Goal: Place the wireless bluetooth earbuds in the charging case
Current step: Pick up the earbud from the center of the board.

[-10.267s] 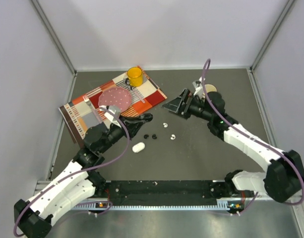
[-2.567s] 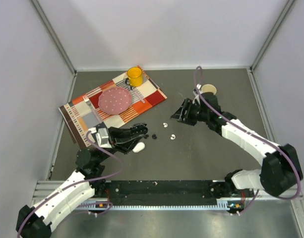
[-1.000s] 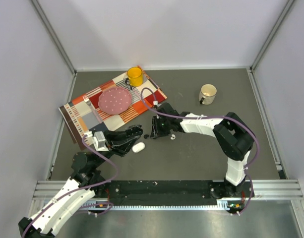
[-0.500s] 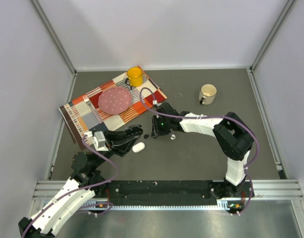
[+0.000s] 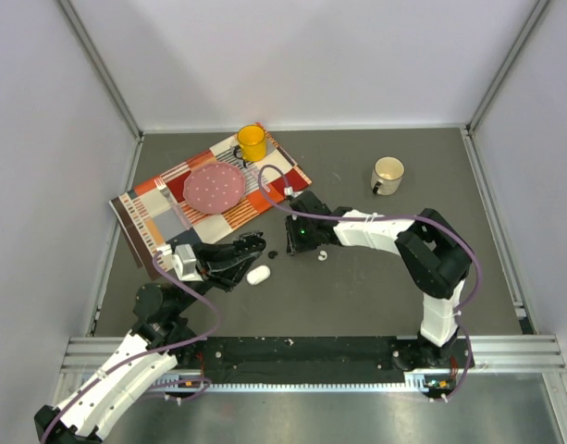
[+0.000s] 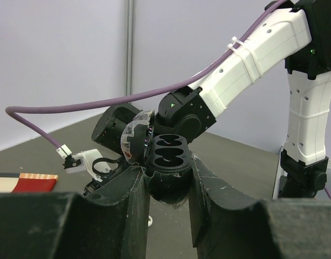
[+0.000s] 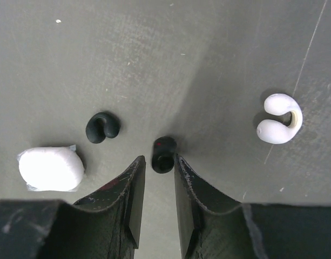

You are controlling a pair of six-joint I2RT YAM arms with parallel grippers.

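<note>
Our left gripper [image 6: 168, 174] clamps the open black charging case [image 6: 168, 157], sockets exposed to receive buds, while our right gripper [image 7: 160, 163] hangs, fingers parted, astride a black earbud [image 7: 163, 154] on the table [image 7: 208, 54], seemingly ready to pinch.

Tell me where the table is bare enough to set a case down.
Bare table lies between the right arm and the right wall, and between cream mug and placemat. Crowded: the centre, around left claw with black case, right claw, white case and earbuds.
</note>
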